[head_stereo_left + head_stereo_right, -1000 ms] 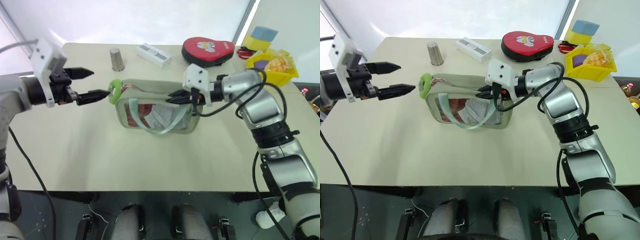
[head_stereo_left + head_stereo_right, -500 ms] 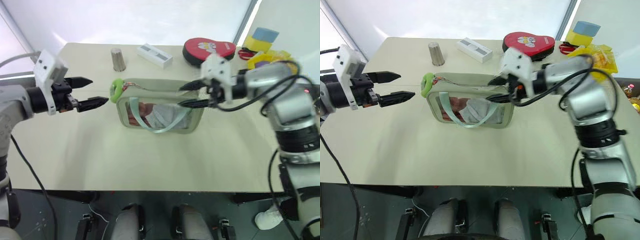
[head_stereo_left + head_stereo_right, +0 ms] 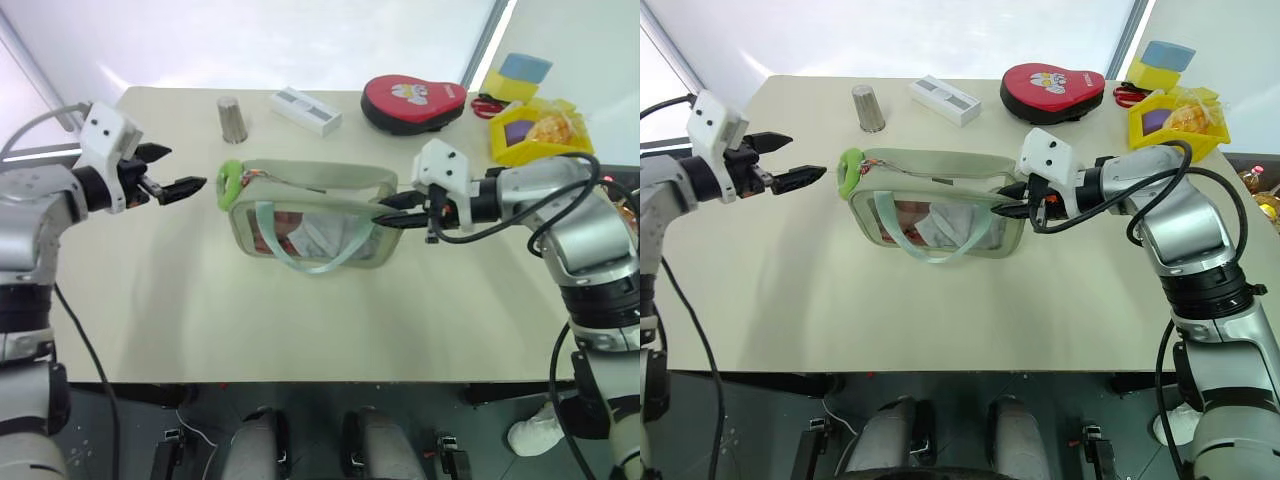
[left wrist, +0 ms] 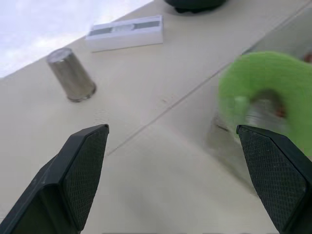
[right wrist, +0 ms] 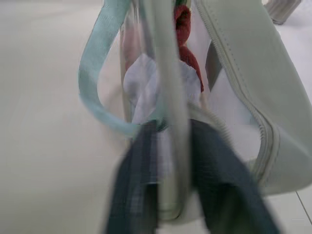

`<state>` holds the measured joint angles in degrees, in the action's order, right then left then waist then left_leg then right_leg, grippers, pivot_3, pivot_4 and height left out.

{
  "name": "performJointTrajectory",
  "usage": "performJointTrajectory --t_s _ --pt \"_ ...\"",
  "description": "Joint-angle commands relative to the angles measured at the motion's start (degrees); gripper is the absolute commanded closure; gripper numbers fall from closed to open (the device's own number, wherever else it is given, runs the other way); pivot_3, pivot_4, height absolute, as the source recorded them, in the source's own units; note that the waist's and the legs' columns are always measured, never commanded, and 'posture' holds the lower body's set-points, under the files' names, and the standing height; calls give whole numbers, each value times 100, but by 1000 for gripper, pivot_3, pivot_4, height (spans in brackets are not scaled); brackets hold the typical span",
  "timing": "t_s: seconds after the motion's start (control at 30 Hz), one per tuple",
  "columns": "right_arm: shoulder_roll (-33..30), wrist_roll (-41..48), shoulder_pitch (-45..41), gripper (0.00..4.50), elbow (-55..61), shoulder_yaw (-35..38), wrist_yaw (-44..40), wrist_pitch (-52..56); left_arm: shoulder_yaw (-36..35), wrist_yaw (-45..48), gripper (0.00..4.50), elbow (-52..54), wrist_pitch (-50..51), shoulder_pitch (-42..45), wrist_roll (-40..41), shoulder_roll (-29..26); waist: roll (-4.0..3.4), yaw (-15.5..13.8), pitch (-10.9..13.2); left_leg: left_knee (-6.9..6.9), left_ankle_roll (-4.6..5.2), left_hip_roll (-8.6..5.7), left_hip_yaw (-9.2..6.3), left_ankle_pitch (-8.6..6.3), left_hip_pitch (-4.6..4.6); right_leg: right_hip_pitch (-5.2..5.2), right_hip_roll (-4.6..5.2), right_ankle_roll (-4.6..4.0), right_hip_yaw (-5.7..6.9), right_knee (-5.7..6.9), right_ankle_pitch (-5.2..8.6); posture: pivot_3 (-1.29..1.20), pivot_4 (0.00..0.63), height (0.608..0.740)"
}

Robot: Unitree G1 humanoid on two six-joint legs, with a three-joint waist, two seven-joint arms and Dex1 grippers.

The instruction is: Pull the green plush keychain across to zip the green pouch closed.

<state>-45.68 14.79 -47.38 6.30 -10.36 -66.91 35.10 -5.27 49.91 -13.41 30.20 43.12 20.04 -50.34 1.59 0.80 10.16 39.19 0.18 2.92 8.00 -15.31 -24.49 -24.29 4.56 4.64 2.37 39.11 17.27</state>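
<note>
The green pouch (image 3: 310, 215) lies on the table's middle, its top zipper open and its mint strap handle (image 3: 305, 250) hanging over the clear front window. The green plush keychain (image 3: 231, 185) sits at the pouch's left end. My left gripper (image 3: 178, 170) is open a short way left of the keychain, pointing at it and apart from it. In the left wrist view the keychain (image 4: 263, 92) lies ahead, near one of the fingers (image 4: 278, 175). My right gripper (image 3: 395, 212) is shut on the pouch's right end, pinching its rim (image 5: 170, 146).
Along the far edge of the table stand a metal cup (image 3: 233, 119), a white box (image 3: 306, 110) and a red zippered case (image 3: 415, 102). A yellow bin (image 3: 540, 130) and coloured blocks (image 3: 520, 75) sit at the far right. Bare tabletop (image 3: 300, 320) lies in front of the pouch.
My right gripper has moved right off the pouch's top, opened, and shut on its right end. My left gripper has drawn back left from the keychain, still open.
</note>
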Motion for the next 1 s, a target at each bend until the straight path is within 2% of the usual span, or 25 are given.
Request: performJointTrajectory --t_s 0.03,0.17,0.3,0.5,0.6,0.8,0.83,1.0 --pt "32 53 -54 4485 129 22 -47 -60 58 116 0 -210 -306 284 -133 173 0 8 0 0 0 0 0 0 0 0 0 0 0 0 0 0 150 740" --pt "73 41 -85 4485 149 -6 -20 -39 207 401 0 -220 -146 431 -62 389 0 10 0 0 0 1 1 0 0 -1 0 0 0 0 0 0 150 740" --pt "100 -27 -110 4485 87 -49 2 -96 276 785 0 -31 29 391 9 332 0 28 0 0 0 2 1 0 1 -1 -1 0 0 1 0 0 150 740" --pt "158 -76 -131 4485 61 -53 44 -113 271 890 0 -45 13 263 -59 395 0 26 0 1 0 3 1 0 2 0 -2 1 0 1 0 0 150 740" --pt "192 -78 -157 4500 77 -46 51 -91 258 867 840 -109 -80 268 -77 491 0 28 0 1 0 3 1 0 2 -1 -2 0 0 1 0 0 150 740" --pt "224 -119 -165 4500 61 -25 91 -121 124 933 4048 -2 111 340 17 385 0 35 0 1 0 3 1 0 2 -1 -2 0 0 2 0 0 150 740" --pt "232 -126 -160 4500 57 -19 107 -127 69 930 4466 14 179 386 79 380 0 35 0 1 0 3 1 0 2 -1 -2 0 0 2 0 0 150 740" --pt "296 -177 -158 4500 -15 -37 164 -206 -39 1136 4466 358 778 996 664 526 0 12 0 3 0 3 -1 0 0 0 -2 0 0 2 0 0 150 740"
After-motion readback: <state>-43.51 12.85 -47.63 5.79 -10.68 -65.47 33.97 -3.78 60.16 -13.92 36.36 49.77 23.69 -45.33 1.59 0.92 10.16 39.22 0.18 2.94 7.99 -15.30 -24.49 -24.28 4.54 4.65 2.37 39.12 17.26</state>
